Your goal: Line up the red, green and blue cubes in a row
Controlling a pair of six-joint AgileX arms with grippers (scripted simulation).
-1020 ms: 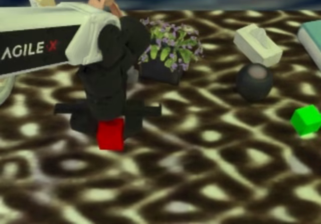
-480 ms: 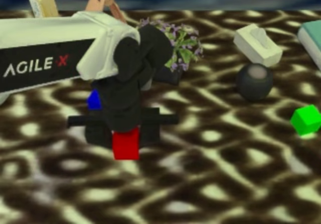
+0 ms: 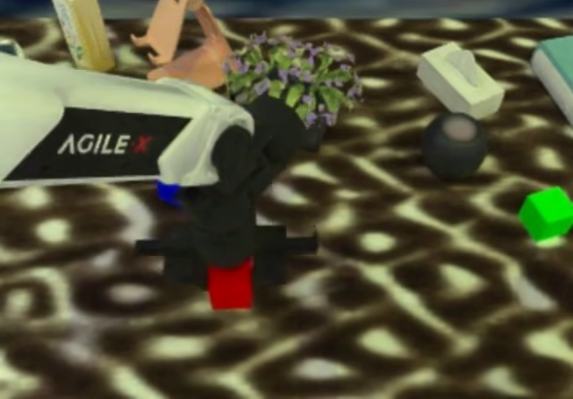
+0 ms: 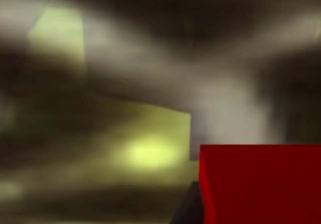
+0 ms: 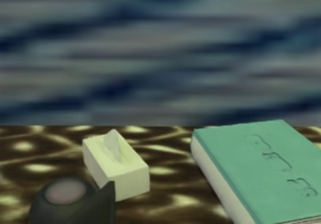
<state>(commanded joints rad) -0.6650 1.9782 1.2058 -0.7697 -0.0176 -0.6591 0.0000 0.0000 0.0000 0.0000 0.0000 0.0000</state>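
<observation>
Your left gripper (image 3: 230,278) clamps the red cube (image 3: 230,286), its fingers mostly hidden; the arm hides most of the blue cube (image 3: 166,192).

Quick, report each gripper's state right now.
Left gripper: shut on the red cube, in the near-left part of the table.
Right gripper: empty.
</observation>
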